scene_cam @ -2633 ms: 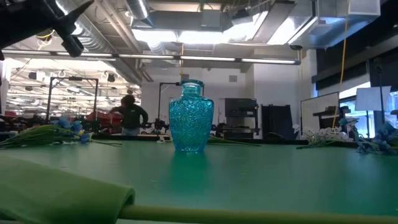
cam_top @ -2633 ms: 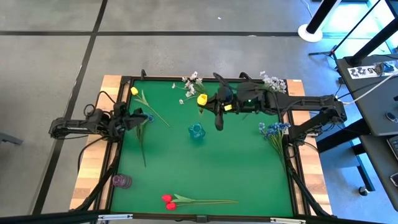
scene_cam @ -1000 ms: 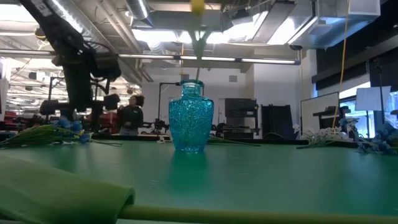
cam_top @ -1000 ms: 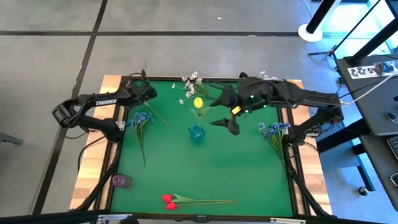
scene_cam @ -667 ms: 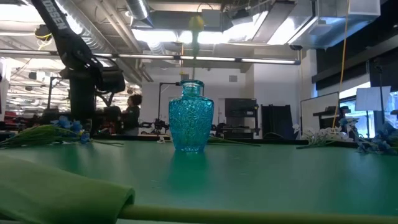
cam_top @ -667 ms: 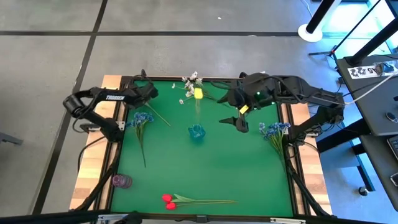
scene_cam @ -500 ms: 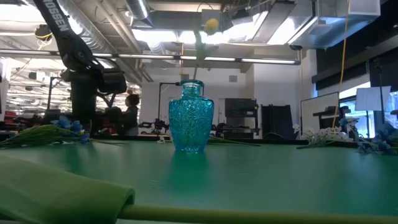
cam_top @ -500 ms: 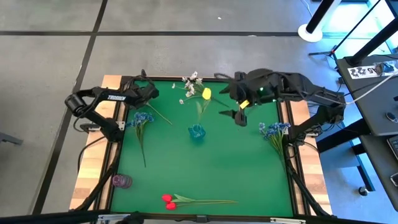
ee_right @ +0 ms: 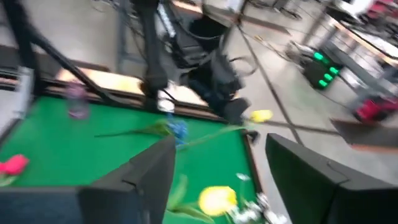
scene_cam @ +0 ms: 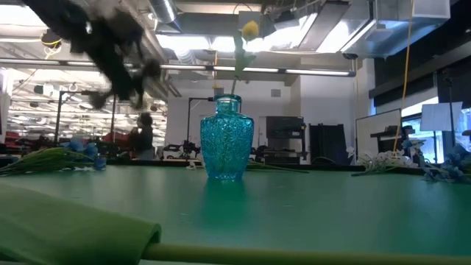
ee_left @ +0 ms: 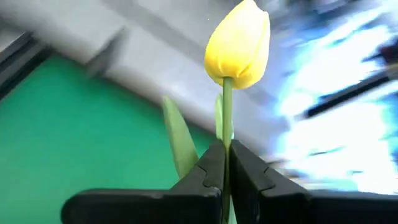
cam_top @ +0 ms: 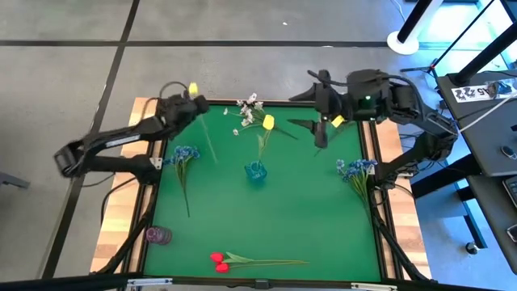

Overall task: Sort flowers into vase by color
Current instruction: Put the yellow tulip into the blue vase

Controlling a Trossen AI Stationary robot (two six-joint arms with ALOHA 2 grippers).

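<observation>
My left gripper (cam_top: 184,103) is at the table's far left corner, shut on a yellow tulip (cam_top: 192,87) whose green stem (cam_top: 210,141) trails toward the blue blossoms (cam_top: 184,153). A second yellow tulip (cam_top: 268,122) stands with its stem in the blue glass vase (cam_top: 255,171), leaning a little in the low view, where its head (scene_cam: 250,29) is high above the vase (scene_cam: 227,138). My right gripper (cam_top: 323,123) hovers open near the far edge, right of the vase, with nothing between its fingers (ee_right: 146,174). My left gripper pinches the tulip's stem (ee_left: 226,127) between its two fingers (ee_left: 211,168), a short way below the yellow head (ee_left: 239,43). The head sticks out past the fingertips and is off the table. Whether the stem's far end touches the green mat, I cannot tell.
White blossom sprays (cam_top: 250,109) lie at the far edge, more blue blossoms (cam_top: 355,168) at the right edge, red tulips (cam_top: 220,261) at the near edge. A small purple vase (cam_top: 157,235) stands near left. The green mat between vase and red tulips is bare.
My left gripper has taken hold of the yellow tulip at the far left and raised it, swinging the head out past the far edge. My right gripper has drawn back from the vase, up and toward the far right. The second yellow tulip now stands in the vase, which was empty before, and leans slightly rightward.
</observation>
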